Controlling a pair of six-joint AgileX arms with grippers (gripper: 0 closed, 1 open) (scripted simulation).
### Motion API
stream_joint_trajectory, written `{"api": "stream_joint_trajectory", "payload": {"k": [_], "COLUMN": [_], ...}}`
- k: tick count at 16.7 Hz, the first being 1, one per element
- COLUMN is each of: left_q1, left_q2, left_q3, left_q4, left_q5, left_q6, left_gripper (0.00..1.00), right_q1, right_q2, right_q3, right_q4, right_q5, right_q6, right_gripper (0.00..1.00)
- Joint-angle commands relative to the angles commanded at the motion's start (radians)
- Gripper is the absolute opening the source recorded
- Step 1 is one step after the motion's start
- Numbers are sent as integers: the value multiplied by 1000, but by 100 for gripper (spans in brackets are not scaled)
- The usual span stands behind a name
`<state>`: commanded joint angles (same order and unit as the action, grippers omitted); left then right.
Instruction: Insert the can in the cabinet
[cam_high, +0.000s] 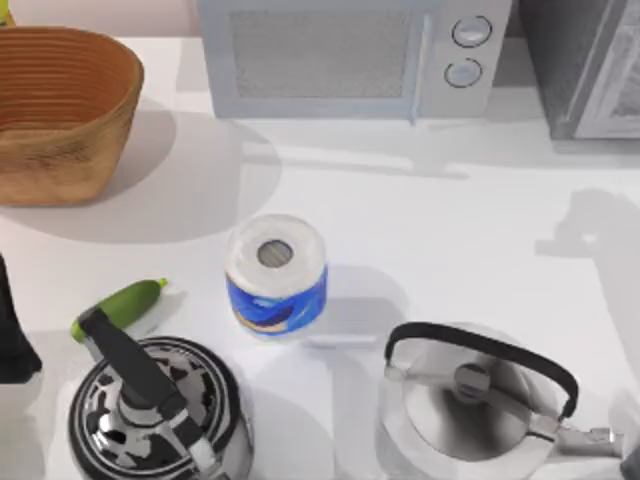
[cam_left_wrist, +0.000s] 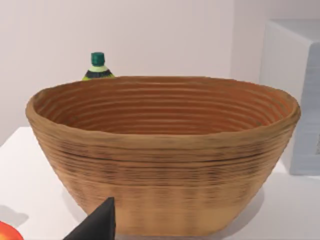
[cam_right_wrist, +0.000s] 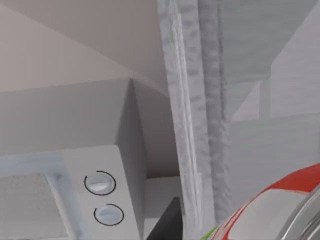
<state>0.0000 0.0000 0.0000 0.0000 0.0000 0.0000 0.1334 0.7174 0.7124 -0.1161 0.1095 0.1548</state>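
Right wrist view, nearest: the can (cam_right_wrist: 280, 210) sat hard against the lens, apparently carried by the right pincer, though I could not tell its finger spread. Beyond stood the cabinet (cam_right_wrist: 210, 100), its pale door frame close; insertion looked not yet done. Left arm parked at the worktop's (cam_high: 430, 220) left edge, facing one basket (cam_left_wrist: 165, 150). Counted: two kettles, one paper roll (cam_high: 277, 272), one microwave (cam_high: 340, 60).
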Motion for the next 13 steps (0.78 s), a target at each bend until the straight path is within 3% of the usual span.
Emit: {"api": "stream_joint_trajectory", "payload": {"k": [7,13], "left_q1": [0,0], "left_q2": [0,0], "left_q3": [0,0], "left_q4": [0,0], "left_q5": [0,0], "left_q6": [0,0], "left_gripper": [100,100], "right_q1": [-120,-133], "right_q2": [-580,-717], "right_q3": [-571,-712], "right_q4": [101,116], "right_q5": [-98,-109], "right_q6": [-124,-155], "right_gripper": [0,0]}}
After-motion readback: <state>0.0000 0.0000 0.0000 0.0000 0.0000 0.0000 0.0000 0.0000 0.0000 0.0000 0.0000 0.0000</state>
